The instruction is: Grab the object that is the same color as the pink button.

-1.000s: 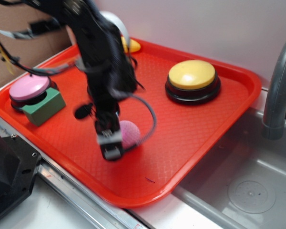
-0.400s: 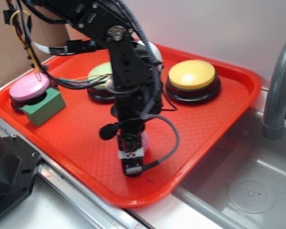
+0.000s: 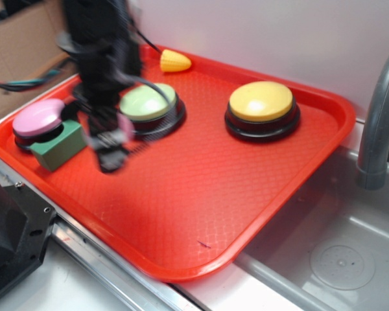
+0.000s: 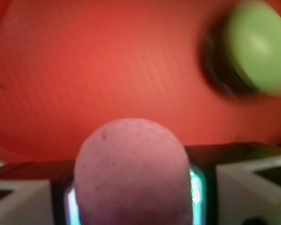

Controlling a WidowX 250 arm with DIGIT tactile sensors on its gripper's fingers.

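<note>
While the arm shows up blurred in the exterior view, the gripper (image 3: 110,152) hangs over the left part of the red tray (image 3: 259,188), just in front of the green button (image 3: 149,103) and beside the green block (image 3: 59,146). Clamped between its fingers sits the pink ball (image 4: 132,172) — the wrist view shows it filling the lower middle of the frame, with a black-and-white finger (image 4: 243,187) pressed close at each side. From the exterior view only a sliver of pink shows at the gripper, too smeared to make out clearly. The ball hangs clear of the tray surface, and the wrist view shows open red tray beyond it.

On the tray stand 3 buttons with black bases. At the far left edge sits the pink button (image 3: 39,118), touching or nearly touching the green block in front of it. Near the middle of the back half is the green button, and the yellow button (image 3: 261,102) stands well apart to the right. A small yellow cone-shaped piece (image 3: 174,61) lies on its side at the back rim.

Right of the tray is a grey sink (image 3: 337,259) with a grey tap (image 3: 379,123) curving over it — both on the pale worktop (image 3: 45,288).
</note>
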